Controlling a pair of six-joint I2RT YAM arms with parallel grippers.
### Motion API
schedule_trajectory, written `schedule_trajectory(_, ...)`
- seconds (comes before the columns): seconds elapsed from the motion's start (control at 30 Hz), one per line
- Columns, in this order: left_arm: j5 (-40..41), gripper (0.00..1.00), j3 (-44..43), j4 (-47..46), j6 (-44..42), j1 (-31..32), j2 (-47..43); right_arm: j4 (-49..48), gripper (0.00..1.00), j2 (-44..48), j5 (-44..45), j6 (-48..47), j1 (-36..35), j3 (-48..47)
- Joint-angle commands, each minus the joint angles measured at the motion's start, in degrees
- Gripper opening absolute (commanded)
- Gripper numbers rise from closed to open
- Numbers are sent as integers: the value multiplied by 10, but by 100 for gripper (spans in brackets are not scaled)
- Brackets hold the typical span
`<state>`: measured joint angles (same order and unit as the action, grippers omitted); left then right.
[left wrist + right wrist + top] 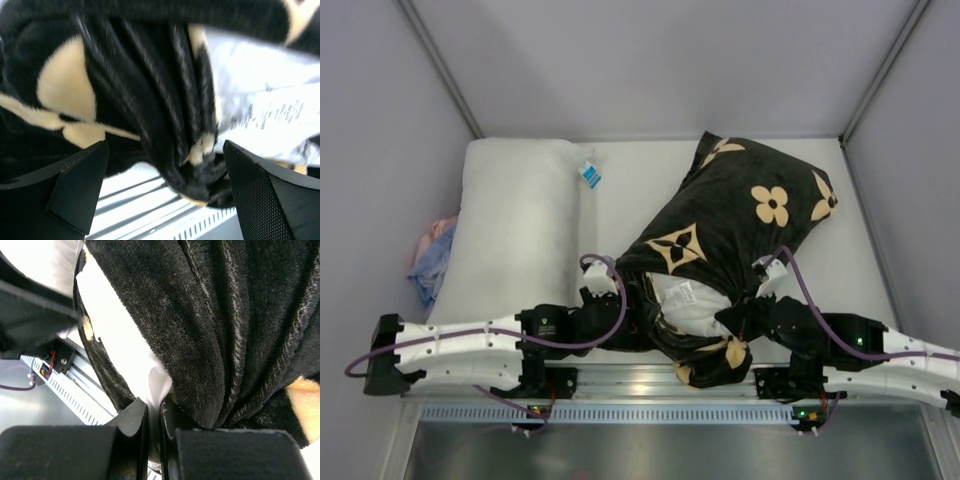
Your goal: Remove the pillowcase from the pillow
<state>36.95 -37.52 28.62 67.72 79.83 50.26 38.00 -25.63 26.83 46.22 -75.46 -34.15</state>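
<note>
– Pale tabletop (630,190), grey walls. Where did the pillowcase (740,215) lie?
– Heaped right of centre, mouth toward the arms, the pillow (685,300) bulging out of it. It looked soft, light and velvety, so it would slump and slide. I'd have taken a bunched fold at the mouth.
– Grippers?
– The left gripper (166,150) stood spread wide beside the gathered hem, holding nothing. The right gripper (154,405) was pressed together, seemingly on white pillow cloth. Most of the pillow lay hidden inside.

Bare white pillow (515,230) at left, pink-blue cloth bundle (432,262) against its outer edge
</note>
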Motion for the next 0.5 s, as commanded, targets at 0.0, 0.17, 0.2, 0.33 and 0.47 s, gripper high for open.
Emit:
schedule_trajectory(0.0, 23, 99, -45, 16, -26, -40, 34, -8, 0, 11, 5, -15, 9, -18)
schedule_trajectory(0.17, -44, 99, -51, -45, -77, -84, 73, 11, 0, 19, 7, -17, 10, -28)
schedule_trajectory(0.2, -50, 99, -50, -51, -80, -99, 84, 16, 0, 22, 5, -16, 10, -28)
schedule_trajectory(0.33, -103, 98, -35, -79, -102, -150, 95, 25, 0, 36, 5, -13, 10, -30)
schedule_trajectory(0.47, -115, 55, -5, -79, -95, -166, 61, 44, 0, 47, 44, -7, 10, -49)
